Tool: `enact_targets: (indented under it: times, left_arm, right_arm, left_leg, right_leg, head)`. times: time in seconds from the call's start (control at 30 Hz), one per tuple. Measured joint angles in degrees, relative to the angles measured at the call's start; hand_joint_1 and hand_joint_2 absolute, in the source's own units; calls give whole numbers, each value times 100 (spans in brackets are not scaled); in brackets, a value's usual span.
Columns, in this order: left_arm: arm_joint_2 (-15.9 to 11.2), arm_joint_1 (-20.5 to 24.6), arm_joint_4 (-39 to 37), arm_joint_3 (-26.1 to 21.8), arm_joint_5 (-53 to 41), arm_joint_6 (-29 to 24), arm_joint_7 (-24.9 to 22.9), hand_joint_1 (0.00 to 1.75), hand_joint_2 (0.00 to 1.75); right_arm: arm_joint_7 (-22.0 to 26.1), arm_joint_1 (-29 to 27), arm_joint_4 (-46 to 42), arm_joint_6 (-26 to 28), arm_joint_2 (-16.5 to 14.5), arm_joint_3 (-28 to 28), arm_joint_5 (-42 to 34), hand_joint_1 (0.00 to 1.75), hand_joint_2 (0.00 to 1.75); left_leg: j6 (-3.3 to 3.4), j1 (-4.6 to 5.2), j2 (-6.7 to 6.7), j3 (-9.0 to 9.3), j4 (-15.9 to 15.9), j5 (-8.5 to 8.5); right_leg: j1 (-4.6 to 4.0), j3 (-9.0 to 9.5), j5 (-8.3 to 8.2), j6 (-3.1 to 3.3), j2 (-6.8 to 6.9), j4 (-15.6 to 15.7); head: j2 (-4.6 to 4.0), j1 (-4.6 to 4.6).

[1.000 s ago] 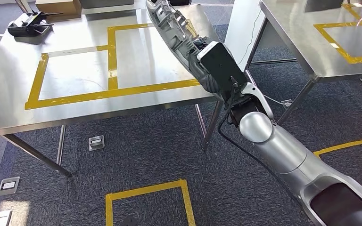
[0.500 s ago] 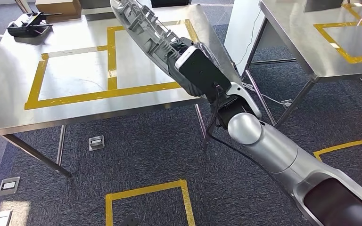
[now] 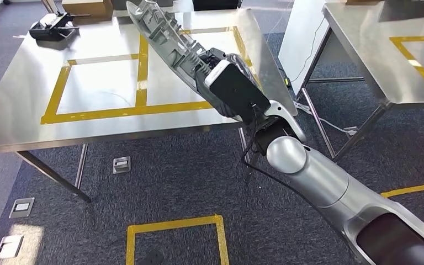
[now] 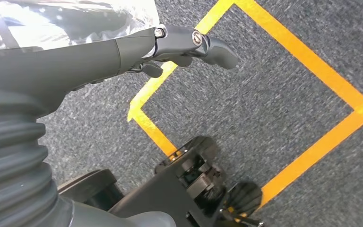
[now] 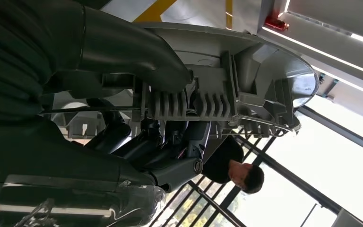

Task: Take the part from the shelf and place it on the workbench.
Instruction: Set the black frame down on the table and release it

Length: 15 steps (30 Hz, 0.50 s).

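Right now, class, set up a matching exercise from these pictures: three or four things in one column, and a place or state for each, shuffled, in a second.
Things:
1. grey part
2. left hand
3. black tool
4. cardboard box

Places or states:
A. hangs empty above the carpet
B. held by the right hand over the workbench
C. at the workbench's far edge
D. on the workbench's far left corner

Pairs: 1-B, 2-A, 3-D, 4-C

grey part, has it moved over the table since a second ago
Yes. The grey part in the right hand has shifted slightly left over the table: its tip was right of the yellow tape rectangle's middle strip, now it reaches the line of that strip.
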<state>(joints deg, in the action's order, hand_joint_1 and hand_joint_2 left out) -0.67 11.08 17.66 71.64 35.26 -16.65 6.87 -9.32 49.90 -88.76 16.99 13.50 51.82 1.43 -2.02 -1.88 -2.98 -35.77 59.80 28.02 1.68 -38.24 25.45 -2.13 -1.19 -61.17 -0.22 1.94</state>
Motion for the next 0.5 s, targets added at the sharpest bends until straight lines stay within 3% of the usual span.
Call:
enact_targets:
  times: [0.07, 0.17, 0.3, 0.43, 0.5]
  left_arm:
    - [0, -10, 0, -6, -4, 9, 2, 0, 175]
    - [-1, -27, 0, -10, -2, 30, 3, 0, 175]
    - [-3, -14, 0, -17, -3, 66, -9, 0, 175]
    - [-19, -14, -1, -21, -17, 90, -9, 0, 175]
    - [-26, -14, -1, -22, -31, 98, -8, 0, 175]
  right_arm:
    - [2, -16, 15, 5, 7, 4, 1, 175, 175]
    - [0, -38, 43, 14, 16, 6, 5, 175, 175]
    - [-13, -49, 67, 27, 18, 5, 26, 175, 175]
    - [-17, -81, 102, 32, 25, 7, 28, 175, 175]
    - [-16, -99, 115, 34, 32, 2, 28, 175, 175]
  left_leg:
    - [-15, -1, -18, -16, 2, -9]
    - [4, 5, -18, -13, -9, -63]
    - [-26, 6, -16, -13, -19, -107]
    - [34, 24, -14, -8, -19, -43]
    - [84, 45, 1, 8, -91, -24]
  right_leg:
    - [-12, -4, 30, 77, -9, 16]
    - [-11, -5, 34, 117, -6, 28]
    - [-10, -6, 50, 177, -16, 28]
    - [14, -15, 53, 180, -15, 33]
    - [11, 4, 12, 146, -11, 63]
  head:
    - [0, -18]
    - [-1, -31]
    - [-1, -30]
    - [-2, -49]
    - [-1, -56]
